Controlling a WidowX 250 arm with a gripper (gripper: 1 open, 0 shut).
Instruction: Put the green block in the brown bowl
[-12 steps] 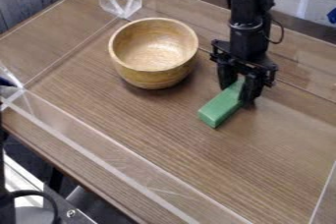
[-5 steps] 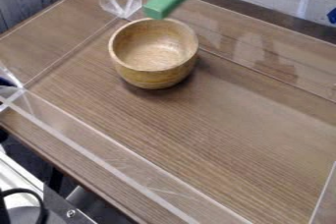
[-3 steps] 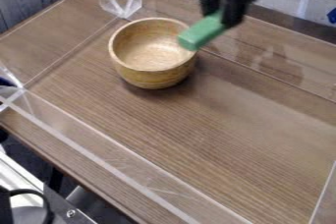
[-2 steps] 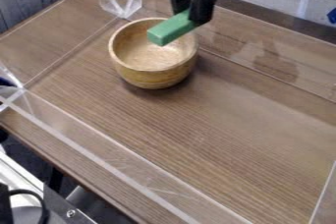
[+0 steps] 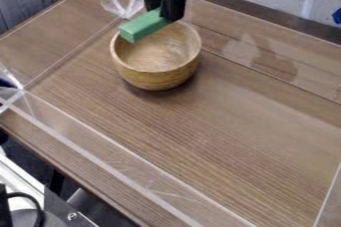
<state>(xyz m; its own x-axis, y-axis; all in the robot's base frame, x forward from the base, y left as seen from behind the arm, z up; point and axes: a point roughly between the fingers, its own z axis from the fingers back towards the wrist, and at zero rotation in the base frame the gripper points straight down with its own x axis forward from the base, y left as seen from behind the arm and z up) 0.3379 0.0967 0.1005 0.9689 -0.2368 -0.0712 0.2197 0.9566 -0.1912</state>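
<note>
The green block point(image 5: 142, 27) hangs tilted over the far left rim of the brown bowl point(image 5: 158, 67), its lower end just above the rim. My gripper point(image 5: 168, 8) comes down from the top of the view and is shut on the block's upper end. The bowl is a round light-brown wooden one standing on the wooden tabletop, and its inside shows nothing in it. The arm above the gripper runs out of the frame.
A clear plastic wall point(image 5: 54, 119) borders the table on the left and front. A folded clear piece point(image 5: 120, 0) stands behind the bowl at the back left. Bare wood point(image 5: 226, 121) stretches right and in front of the bowl.
My gripper has carried the green block leftward, from the bowl's far right side to above its far left rim. The bowl has stayed put.
</note>
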